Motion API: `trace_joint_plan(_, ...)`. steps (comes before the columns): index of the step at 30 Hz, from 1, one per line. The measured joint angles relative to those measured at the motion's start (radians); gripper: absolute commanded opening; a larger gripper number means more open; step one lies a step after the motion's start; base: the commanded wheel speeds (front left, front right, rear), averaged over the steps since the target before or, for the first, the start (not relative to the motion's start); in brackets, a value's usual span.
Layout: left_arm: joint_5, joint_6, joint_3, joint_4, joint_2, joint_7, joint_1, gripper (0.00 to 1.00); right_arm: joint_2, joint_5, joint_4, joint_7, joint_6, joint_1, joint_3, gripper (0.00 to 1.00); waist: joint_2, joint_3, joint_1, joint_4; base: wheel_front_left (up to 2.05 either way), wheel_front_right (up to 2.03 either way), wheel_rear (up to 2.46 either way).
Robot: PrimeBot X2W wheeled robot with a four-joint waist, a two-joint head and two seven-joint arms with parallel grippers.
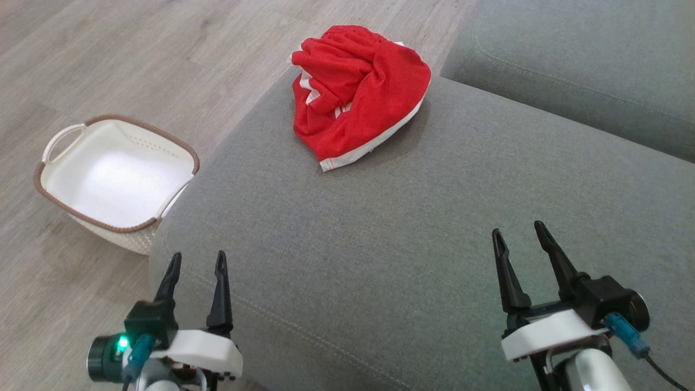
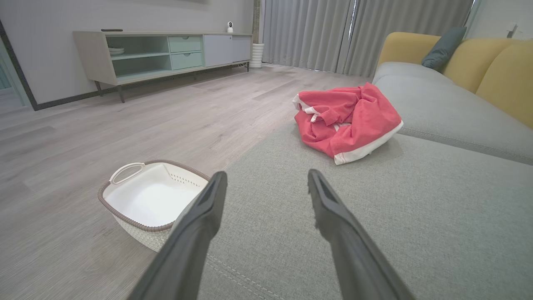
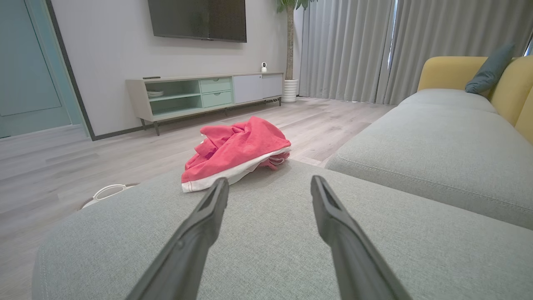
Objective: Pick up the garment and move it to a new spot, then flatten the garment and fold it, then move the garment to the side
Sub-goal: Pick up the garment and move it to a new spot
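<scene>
Grey sofa cushion (image 1: 380, 233) up front, the garment (image 1: 358, 92) sits crumpled at twelve o'clock by its far edge, left gripper (image 1: 198, 255) at seven and right gripper (image 1: 517, 228) at five hover, fingers (image 1: 219, 293) wide and empty, so pick-up looks pending: next, a long reach forward.

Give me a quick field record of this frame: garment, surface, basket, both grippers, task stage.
garment: red with white trim, crumpled in a heap, far end of the cushion
surface: grey cushion
basket: white with brown rim, on the floor left of the cushion
left gripper: fingers open, holding nothing, near-left corner of the cushion
right gripper: fingers open, holding nothing, over the cushion's near right
task stage: garment not yet picked up
</scene>
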Motion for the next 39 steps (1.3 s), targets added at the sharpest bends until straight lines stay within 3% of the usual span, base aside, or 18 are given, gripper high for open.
trace_joint_plan(8,0.018,-0.029,0.007,0.022,0.038,0.0,-0.035,1.0,0.0,-0.003,-0.001,0.0,0.0,-0.004,0.0,1.0,0.0,0.016,0.0,-0.031,0.0,0.0,0.0)
trace_joint_plan(16,0.021,-0.104,0.009,0.044,0.086,0.003,-0.351,1.0,0.0,-0.055,-0.01,0.0,0.0,-0.057,-0.009,1.0,0.0,0.102,0.0,-0.101,0.0,0.0,0.0)
trace_joint_plan(27,-0.034,-0.188,0.006,0.252,0.161,0.172,-0.807,1.0,-0.003,-0.134,-0.074,-0.001,0.0,-0.201,-0.031,1.0,0.0,0.31,0.0002,-0.23,0.0,0.0,0.0)
trace_joint_plan(34,-0.099,-0.199,-0.001,0.387,0.204,0.246,-0.948,1.0,-0.005,-0.147,-0.1,-0.001,0.0,-0.244,-0.034,1.0,0.0,0.424,0.0002,-0.307,0.0,0.0,0.0)
trace_joint_plan(39,-0.148,-0.207,-0.087,0.452,0.23,0.308,-1.003,1.0,-0.005,-0.161,-0.11,-0.001,0.0,-0.246,-0.044,1.0,-0.0001,0.5,0.0003,-0.361,0.0,0.0,0.0)
